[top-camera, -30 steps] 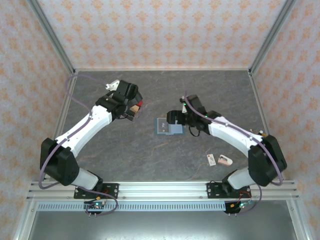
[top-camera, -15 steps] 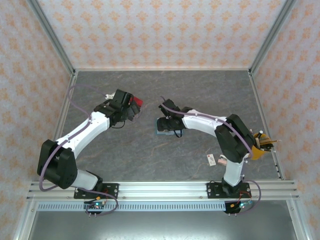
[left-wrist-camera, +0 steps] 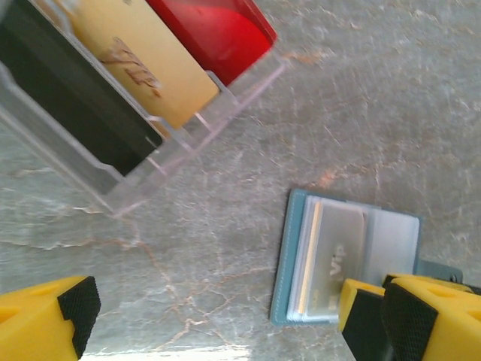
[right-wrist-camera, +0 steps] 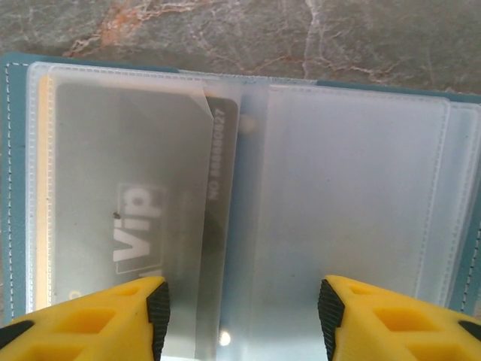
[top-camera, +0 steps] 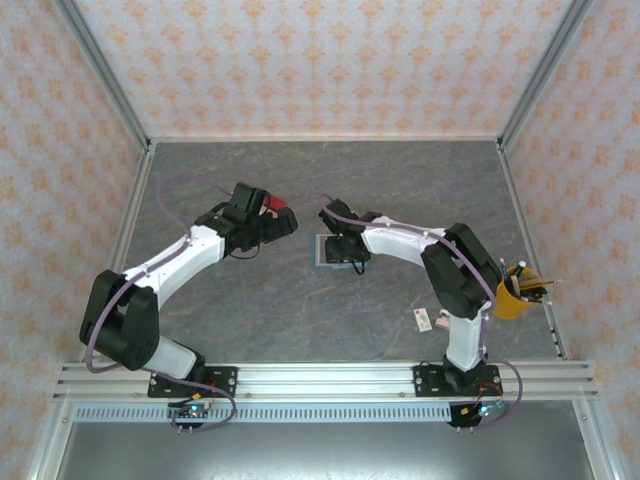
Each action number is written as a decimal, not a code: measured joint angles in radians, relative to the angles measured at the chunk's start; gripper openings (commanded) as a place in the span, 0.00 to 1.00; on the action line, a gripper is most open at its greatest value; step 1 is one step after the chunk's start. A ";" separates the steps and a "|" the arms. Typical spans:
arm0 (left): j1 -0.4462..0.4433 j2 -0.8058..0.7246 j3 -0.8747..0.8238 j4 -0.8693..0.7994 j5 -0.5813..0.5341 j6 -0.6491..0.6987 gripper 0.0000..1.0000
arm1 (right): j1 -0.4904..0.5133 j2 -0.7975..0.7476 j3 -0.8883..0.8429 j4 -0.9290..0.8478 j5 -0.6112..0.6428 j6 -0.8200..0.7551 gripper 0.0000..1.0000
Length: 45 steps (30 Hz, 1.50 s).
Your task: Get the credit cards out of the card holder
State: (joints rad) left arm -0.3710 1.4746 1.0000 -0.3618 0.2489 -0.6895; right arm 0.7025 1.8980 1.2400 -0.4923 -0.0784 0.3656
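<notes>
The card holder (right-wrist-camera: 248, 83) is a teal wallet lying open on the table, its clear sleeves facing up. A greyish credit card (right-wrist-camera: 135, 218) marked "Vip" sits in the left sleeve, its edge poking out toward the fold. My right gripper (right-wrist-camera: 242, 320) hovers open just above the wallet's middle, one finger over the card and the other over the empty right sleeve. In the top view the right gripper (top-camera: 342, 246) covers part of the card holder (top-camera: 322, 252). My left gripper (left-wrist-camera: 218, 331) is open over bare table, to the left of the card holder (left-wrist-camera: 301, 256).
A clear tray (left-wrist-camera: 173, 143) with black, tan and red contents stands beside my left gripper (top-camera: 278, 226). A small white tag (top-camera: 422, 319) lies near the right arm's base. A yellow cup (top-camera: 512, 296) of pens sits at the right.
The right arm has folded in and its gripper has come down over the card holder. The left gripper has edged right, toward the tray's red end.
</notes>
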 measured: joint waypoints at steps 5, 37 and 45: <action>0.000 0.054 -0.019 0.084 0.099 -0.018 0.78 | -0.023 -0.002 -0.014 0.015 -0.030 -0.005 0.49; -0.130 0.395 0.099 0.225 0.270 -0.186 0.37 | -0.089 -0.055 -0.122 0.147 -0.154 -0.065 0.39; -0.131 0.398 0.106 0.202 0.275 -0.182 0.33 | -0.089 -0.055 -0.122 0.148 -0.154 -0.065 0.39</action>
State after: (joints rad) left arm -0.5022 1.8729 1.1065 -0.1596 0.5243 -0.8711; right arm 0.6140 1.8435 1.1179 -0.3443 -0.2329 0.3008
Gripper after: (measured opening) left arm 0.330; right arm 0.389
